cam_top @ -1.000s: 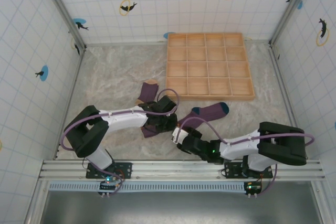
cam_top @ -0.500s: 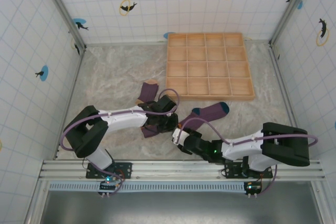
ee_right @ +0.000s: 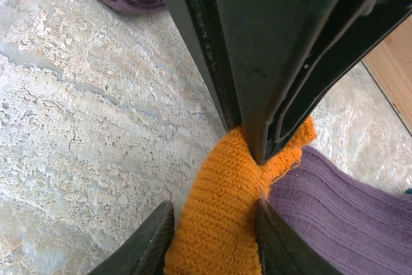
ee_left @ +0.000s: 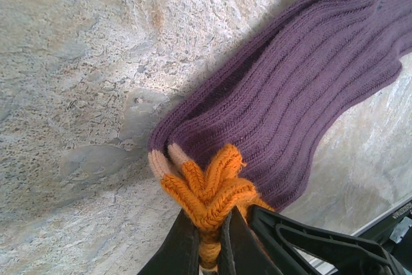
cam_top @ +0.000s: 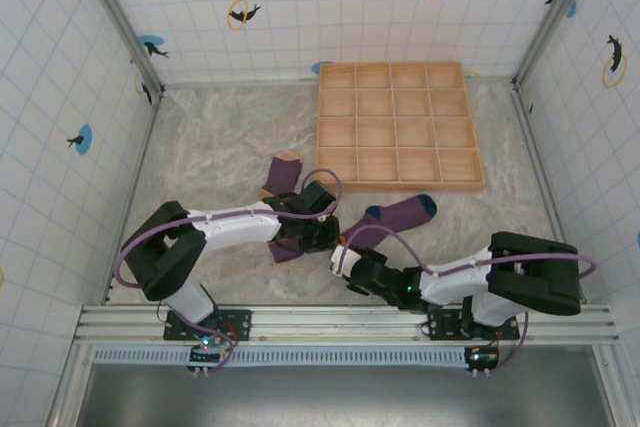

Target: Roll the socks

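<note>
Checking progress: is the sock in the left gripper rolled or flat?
Flat: the sock lies stretched out, only its orange cuff bunched in the left gripper.

I log: first sock [ee_left: 296,94], ribbed purple, orange band, teal toe; second sock [cam_top: 279,180], purple, tan toe; table [cam_top: 210,147], mottled grey-beige marble; tray [cam_top: 400,150], pale wood grid; walls [cam_top: 300,17], white tile, dolphin prints.

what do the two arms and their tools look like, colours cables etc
The left arm and right arm each have white links between bulky black joints, with a thin purple cable looped along them. The left tool and right tool have plain black fingers, flat and tapering. Both bases are bolted to a silver rail.
</note>
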